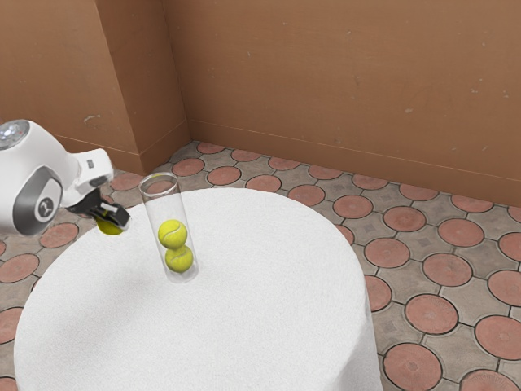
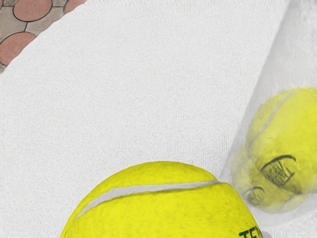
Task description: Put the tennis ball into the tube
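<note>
The exterior view, set well back, looks obliquely down from beside the arm (image 1: 32,179), across the desk (image 1: 260,326) toward the wall (image 1: 342,81). The wrist view faces the desk at close range; both include the tube (image 1: 166,205) and some floor (image 1: 444,236).

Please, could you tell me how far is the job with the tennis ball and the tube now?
Two balls already sit in the clear tube, one above the other. The third tennis ball is in hand, held between the fingers of the gripper, outside the tube. Left to do: bring it over the tube's mouth, lower it and let go.
</note>
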`<control>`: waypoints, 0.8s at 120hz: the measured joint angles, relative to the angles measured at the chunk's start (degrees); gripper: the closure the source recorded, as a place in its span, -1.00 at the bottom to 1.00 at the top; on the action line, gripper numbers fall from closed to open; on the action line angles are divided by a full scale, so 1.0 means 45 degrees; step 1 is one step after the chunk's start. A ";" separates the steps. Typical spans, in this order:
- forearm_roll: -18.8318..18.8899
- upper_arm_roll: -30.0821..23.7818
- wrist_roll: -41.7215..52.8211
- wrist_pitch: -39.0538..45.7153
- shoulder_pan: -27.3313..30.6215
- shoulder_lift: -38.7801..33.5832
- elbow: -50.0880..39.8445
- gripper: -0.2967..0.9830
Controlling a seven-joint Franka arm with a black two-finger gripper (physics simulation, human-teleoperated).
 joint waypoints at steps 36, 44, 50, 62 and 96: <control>0.0086 -0.0807 -0.0223 -0.3801 -0.0029 -0.2016 0.1772 -0.04; 0.0082 -0.1127 -0.0274 -0.4237 -0.0027 -0.1633 0.2280 -0.04; 0.0077 -0.1406 -0.0313 -0.4480 -0.0023 -0.1240 0.2737 -0.04; 0.0065 -0.1904 -0.0417 -0.4819 -0.0025 -0.0647 0.3527 -0.05; 0.0049 -0.2389 -0.0786 -0.5223 -0.0027 0.0841 0.4968 -0.06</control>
